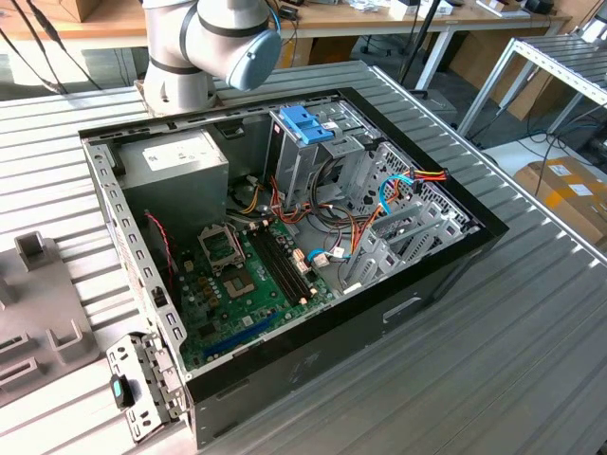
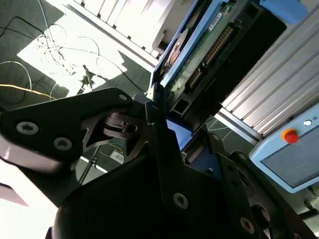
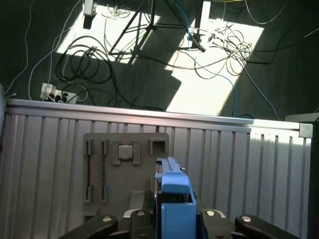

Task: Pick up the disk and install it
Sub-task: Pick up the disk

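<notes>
The black hand (image 2: 179, 117) is closed on the disk (image 2: 209, 45), a flat rectangular hard drive with blue plastic rails along its sides. In the second wrist view one dark finger (image 2: 153, 102) presses against the drive's railed edge, and the drive's underside shows a green circuit board and a row of connector pins. In the first wrist view the disk (image 3: 174, 199) appears edge-on, its blue rail standing between the black parts of the hand (image 3: 174, 221). It is held off the ribbed grey metal surface (image 3: 249, 164). On that surface, beyond the drive, lies a flat grey fixture plate (image 3: 94, 164) with slots and a small square silver processor chip (image 3: 124, 151) seated in it.

In the exterior view the open black computer case (image 1: 417, 299) lies on the same ribbed surface, with its green motherboard (image 1: 237, 284), a grey power-supply box (image 1: 175, 161) and a blue plastic handle (image 1: 305, 123) topping the metal drive cage. The grey robot arm (image 1: 209, 47) stands just behind the case.
</notes>
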Controlling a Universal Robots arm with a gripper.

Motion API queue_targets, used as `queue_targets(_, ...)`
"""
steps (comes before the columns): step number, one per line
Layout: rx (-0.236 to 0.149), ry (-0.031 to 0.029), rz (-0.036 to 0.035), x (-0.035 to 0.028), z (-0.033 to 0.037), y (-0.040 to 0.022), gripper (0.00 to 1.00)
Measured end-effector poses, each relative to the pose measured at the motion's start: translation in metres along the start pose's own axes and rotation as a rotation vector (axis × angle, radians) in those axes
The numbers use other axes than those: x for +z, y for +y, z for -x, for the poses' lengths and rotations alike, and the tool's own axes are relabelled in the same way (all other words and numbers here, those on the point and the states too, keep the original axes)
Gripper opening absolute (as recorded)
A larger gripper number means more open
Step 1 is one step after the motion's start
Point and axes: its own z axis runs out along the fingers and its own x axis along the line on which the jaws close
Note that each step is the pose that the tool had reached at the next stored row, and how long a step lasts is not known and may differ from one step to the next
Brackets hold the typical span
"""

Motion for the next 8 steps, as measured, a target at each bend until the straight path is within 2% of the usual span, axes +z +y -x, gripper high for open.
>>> queue_targets(1,0.001,0.0176,0.0013,0.0000,0.0000,0.0000,0.37)
queue_targets(2,0.002,0.0320,0.0025,0.0000,0.0000,0.0000,0.37)
queue_targets(3,0.002,0.0431,0.0032,0.0000,0.0000,0.0000,0.37)
queue_targets(4,0.002,0.0466,0.0035,0.0000,0.0000,0.0000,0.37)
queue_targets(8,0.003,0.0474,0.0036,0.0000,-0.0001,0.0000,0.37)
